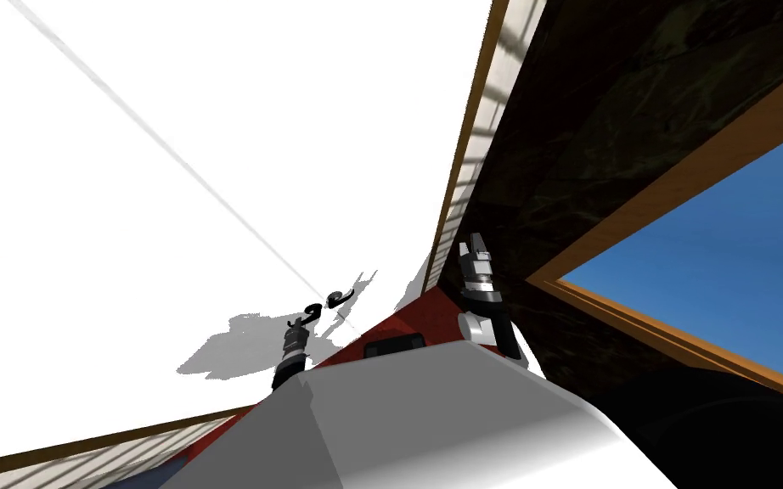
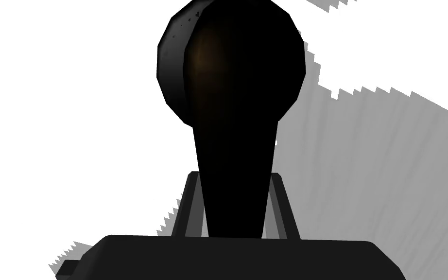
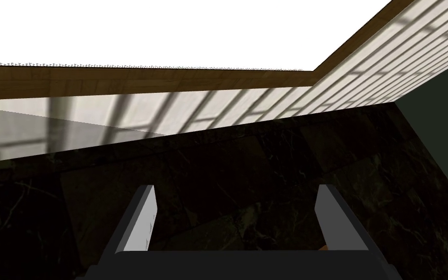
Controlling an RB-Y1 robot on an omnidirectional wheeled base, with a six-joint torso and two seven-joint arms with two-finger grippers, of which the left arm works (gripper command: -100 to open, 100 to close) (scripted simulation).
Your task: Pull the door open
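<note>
**L claw clamped on door handle**

L gripper [image 2: 235,177]: 2 fingers [image 2: 190,204] pressed to both sides of black lever handle [image 2: 232,97]; gap narrow, just the lever's width; handle's round base sits on white door [image 2: 48,121]; 1 handle counted in L wrist view. Head view: L gripper at door face, nr the door's edge line. R gripper [image 3: 235,192]: 2 fingers wide apart, nothing between; off to R side, facing dark marbled surface [image 3: 267,160].

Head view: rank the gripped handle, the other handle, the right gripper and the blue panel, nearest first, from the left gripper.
1. Gripped handle, held in the left gripper.
2. Other handle, just beside it.
3. Right gripper, off to the right.
4. Blue panel, far right.
</note>
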